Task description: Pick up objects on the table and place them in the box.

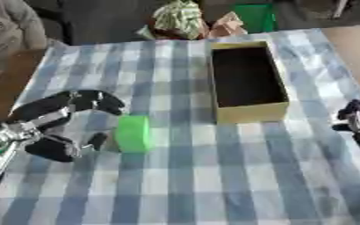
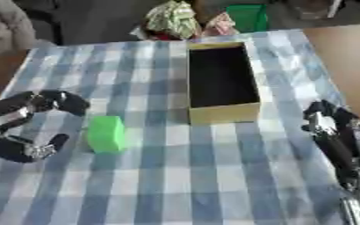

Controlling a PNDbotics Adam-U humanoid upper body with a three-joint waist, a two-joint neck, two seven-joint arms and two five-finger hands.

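Note:
A bright green block [image 1: 133, 133] stands on the blue and white checked tablecloth [image 1: 183, 184], left of centre. My left hand [image 1: 64, 123] is just left of it, open, with fingers arched above and thumb below, not touching the block. A yellow-walled open box [image 1: 247, 81] with a dark inside sits beyond and to the right of the block. My right hand [image 2: 327, 119] hovers at the right edge, fingers curled, holding nothing.
At the table's far edge lie a crumpled patterned bundle [image 1: 177, 18], a pinkish packet [image 1: 228, 25] and a green container [image 1: 256, 16]. A person's grey sleeve [image 1: 6, 26] shows at the far left. Brown tabletop [image 2: 348, 61] flanks the cloth.

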